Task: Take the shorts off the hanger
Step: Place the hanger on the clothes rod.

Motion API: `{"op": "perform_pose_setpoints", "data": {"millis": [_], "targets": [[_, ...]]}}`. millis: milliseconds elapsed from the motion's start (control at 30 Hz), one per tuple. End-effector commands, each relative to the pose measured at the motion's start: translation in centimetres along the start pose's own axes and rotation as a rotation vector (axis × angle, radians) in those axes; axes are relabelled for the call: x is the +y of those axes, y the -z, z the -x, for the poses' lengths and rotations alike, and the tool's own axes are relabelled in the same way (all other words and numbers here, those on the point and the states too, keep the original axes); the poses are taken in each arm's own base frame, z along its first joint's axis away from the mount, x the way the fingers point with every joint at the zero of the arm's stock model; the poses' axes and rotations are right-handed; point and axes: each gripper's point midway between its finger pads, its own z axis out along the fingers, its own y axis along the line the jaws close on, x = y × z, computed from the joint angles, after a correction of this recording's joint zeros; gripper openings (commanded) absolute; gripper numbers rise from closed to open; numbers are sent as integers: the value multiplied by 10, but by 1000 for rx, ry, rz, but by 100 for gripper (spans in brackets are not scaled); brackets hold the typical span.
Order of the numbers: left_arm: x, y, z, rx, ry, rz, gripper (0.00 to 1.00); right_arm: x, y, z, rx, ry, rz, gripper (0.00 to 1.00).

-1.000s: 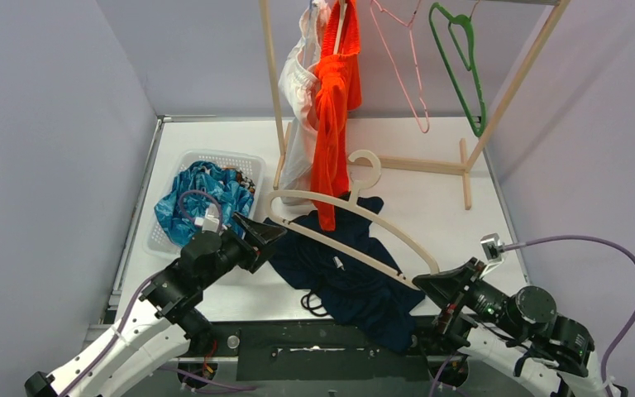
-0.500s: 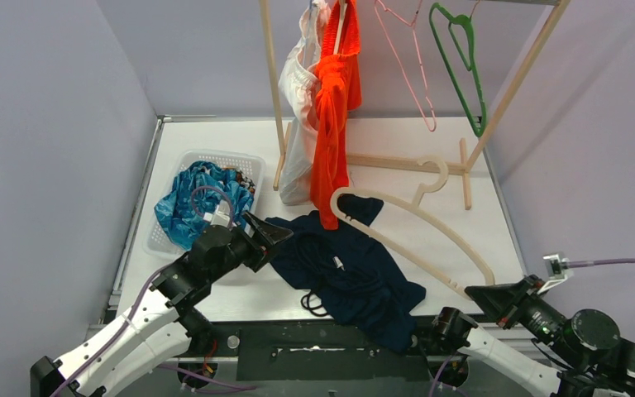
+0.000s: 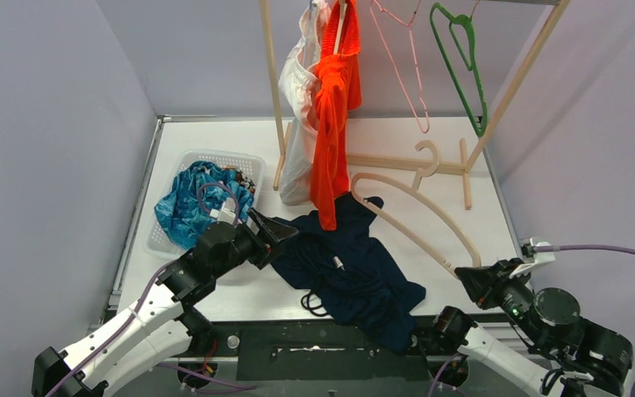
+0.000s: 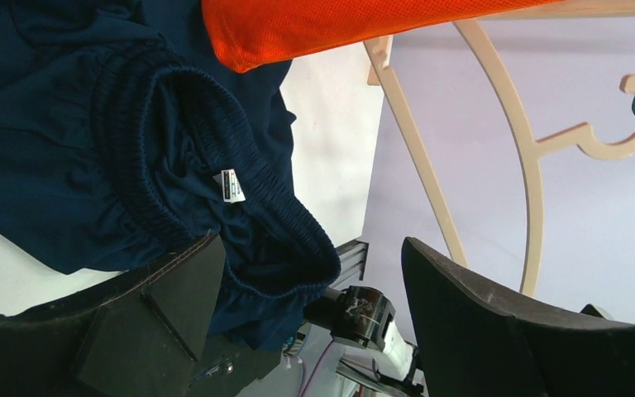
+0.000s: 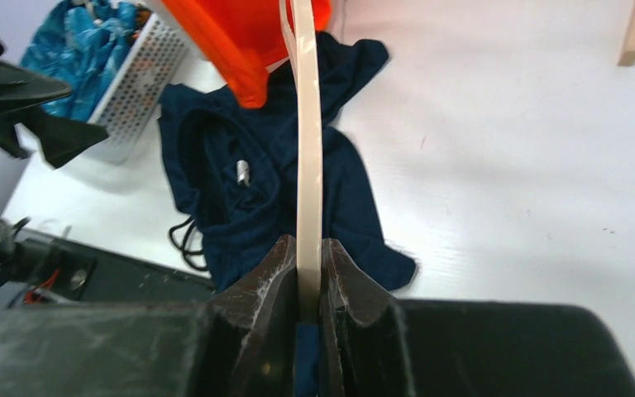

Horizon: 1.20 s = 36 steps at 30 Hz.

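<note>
Bright, even overhead light is seen; soft shadows lie on the white bench (image 3: 215, 136); wrist-view foregrounds are blurred.

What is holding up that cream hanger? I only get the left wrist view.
Observer: The right pincer is shut on one end of the cream hanger; the right wrist view shows it.
Operator: Are the navy shorts hanging on it?
Observer: No. From overhead, the navy shorts lie in a heap on the table, with their near part drooping over its front edge.
Operator: And that orange cloth at the top of my view?
Observer: It is the hem of the orange shorts, which hang from a wooden rack beside a white pair.
</note>
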Motion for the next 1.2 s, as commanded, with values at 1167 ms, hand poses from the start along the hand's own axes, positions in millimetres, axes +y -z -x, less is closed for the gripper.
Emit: {"op": "perform_pose_setpoints", "data": {"millis": [1167], "targets": [[-21,-1,7,-15,-48,-57,78,-11,-112,35,-107,-40,-293,0]]}}
